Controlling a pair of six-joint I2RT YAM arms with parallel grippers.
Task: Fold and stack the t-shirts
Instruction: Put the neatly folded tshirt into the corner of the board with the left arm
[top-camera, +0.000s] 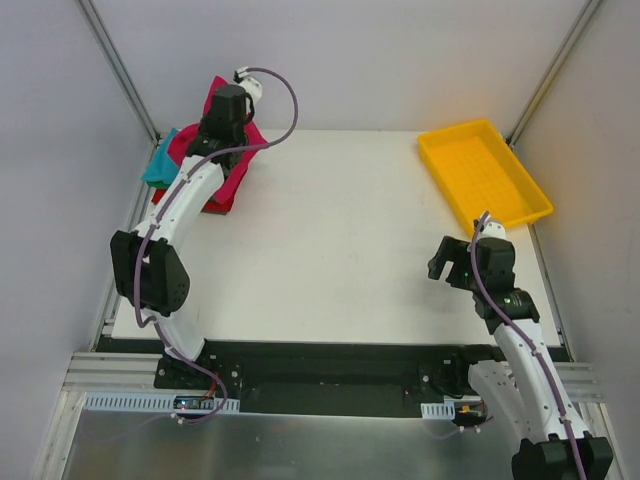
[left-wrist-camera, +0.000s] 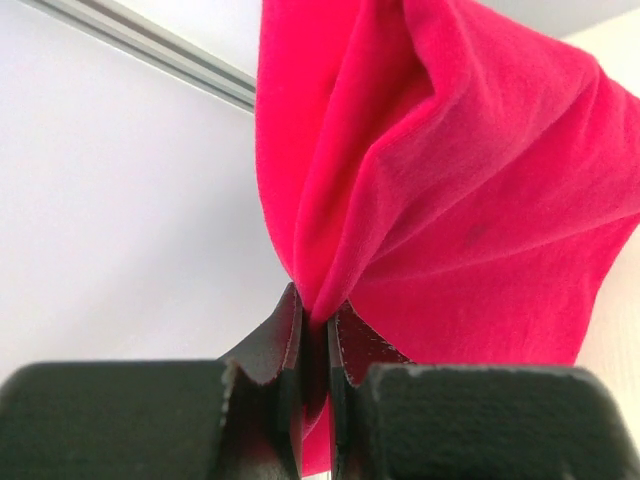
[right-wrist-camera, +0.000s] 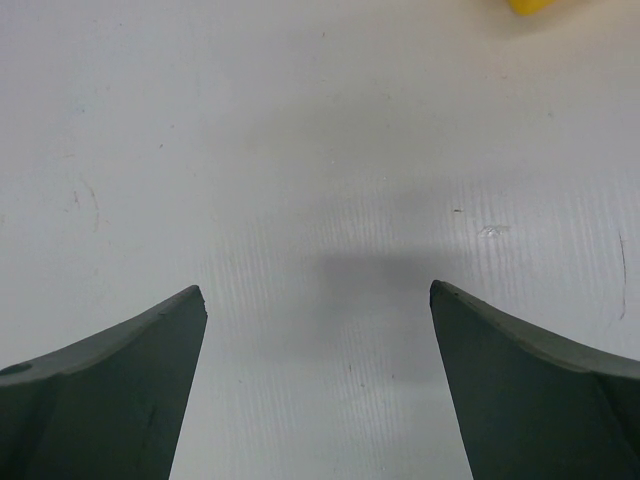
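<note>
Two arms reach over the white table (top-camera: 340, 240), one at each side of it. At the table's far left corner sits a pile of t-shirts. A teal t-shirt (top-camera: 157, 166) shows at the pile's left side, by the table's left edge, and a red t-shirt (top-camera: 217, 206) shows along the pile's near side. A magenta-pink t-shirt (top-camera: 240, 168) hangs from the left gripper above them.

The left gripper (top-camera: 218, 132) is over this pile. In the left wrist view, its fingers (left-wrist-camera: 275, 350) are clenched on a fold of the pink cloth. The cloth fans out from the pinch in deep creases. The pinched cloth is lifted off the pile.

The right gripper (top-camera: 447, 262) hangs above the table's near right part, well apart from the shirts. Its fingers (right-wrist-camera: 120, 370) are released and spread wide. Only bare table surface shows between them.

A yellow plastic tray (top-camera: 437, 165) stands at the table's far right corner, set at a slant to the table's edges. A sliver of it shows at the top of the right wrist view.
</note>
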